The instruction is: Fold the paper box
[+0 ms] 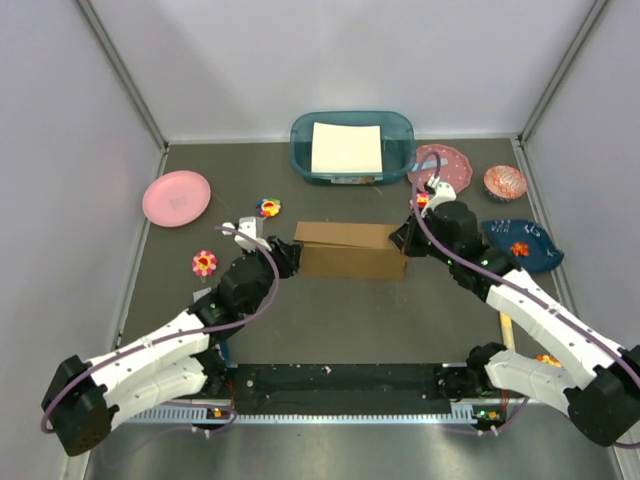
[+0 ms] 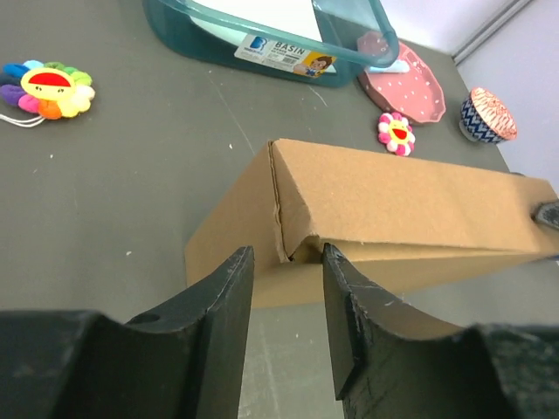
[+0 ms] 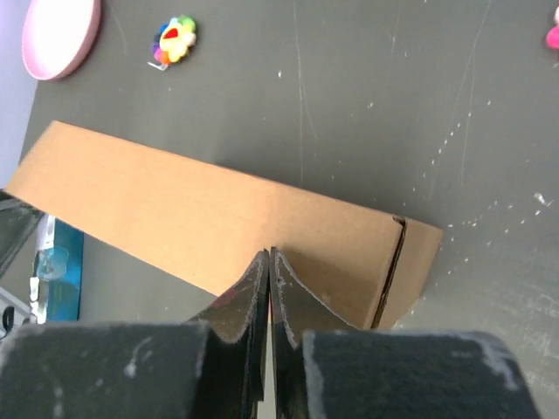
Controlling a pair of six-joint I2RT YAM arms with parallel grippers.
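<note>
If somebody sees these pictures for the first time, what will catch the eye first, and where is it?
The brown paper box lies in the middle of the table, folded into a long block. The left gripper is open at its left end, and the right gripper is shut near its right end. Behind the box stands a teal bin holding a white sheet.

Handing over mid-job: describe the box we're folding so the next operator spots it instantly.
Find the teal bin at the back of the table; just in front, between the left gripper and right gripper, lies the paper box. It alone is plain brown cardboard, among colourful plates and flower toys.
</note>
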